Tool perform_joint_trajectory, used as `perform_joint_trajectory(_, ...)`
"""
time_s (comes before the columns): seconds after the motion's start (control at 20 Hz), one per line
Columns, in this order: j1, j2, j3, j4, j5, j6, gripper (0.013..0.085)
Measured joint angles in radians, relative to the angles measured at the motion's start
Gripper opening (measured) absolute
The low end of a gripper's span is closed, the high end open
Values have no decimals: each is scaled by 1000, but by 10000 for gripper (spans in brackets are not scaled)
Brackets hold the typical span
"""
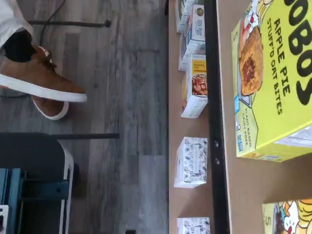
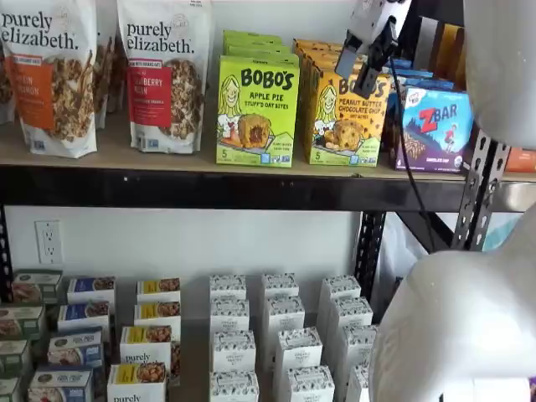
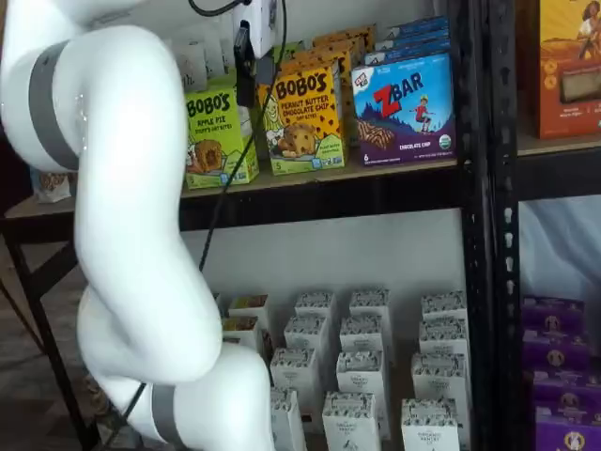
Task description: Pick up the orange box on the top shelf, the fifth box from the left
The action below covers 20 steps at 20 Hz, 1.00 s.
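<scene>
The orange box (image 2: 346, 117) appears a light, stiff, crushable carton; hold is best across its side panels. The gripper (image 2: 362, 69) hangs before it, jaws open.

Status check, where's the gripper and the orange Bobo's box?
Gripper in front of orange box, fingers open. Box upright on top shelf, ungrasped. Apple Pie box close beside.

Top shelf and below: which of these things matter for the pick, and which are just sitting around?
Job:
- orange box
- top shelf
- gripper, in front of the orange box; open

Just there:
- Apple Pie box
- Zbar box
- granola bags
- small white boxes on the lower level
</scene>
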Motion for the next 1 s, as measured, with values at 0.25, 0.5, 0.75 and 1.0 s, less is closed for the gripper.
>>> perform_joint_trajectory(0.25,-24,-2,-15,21,-12,-12,850)
perform_joint_trajectory(0.5,-37,6,-38,27,-21,-19,850)
perform_joint_trajectory(0.75,-28,17,-43,-7,-79,-23,850)
perform_joint_trajectory(1.0,-6,65,-91,-70,-91,-21,850)
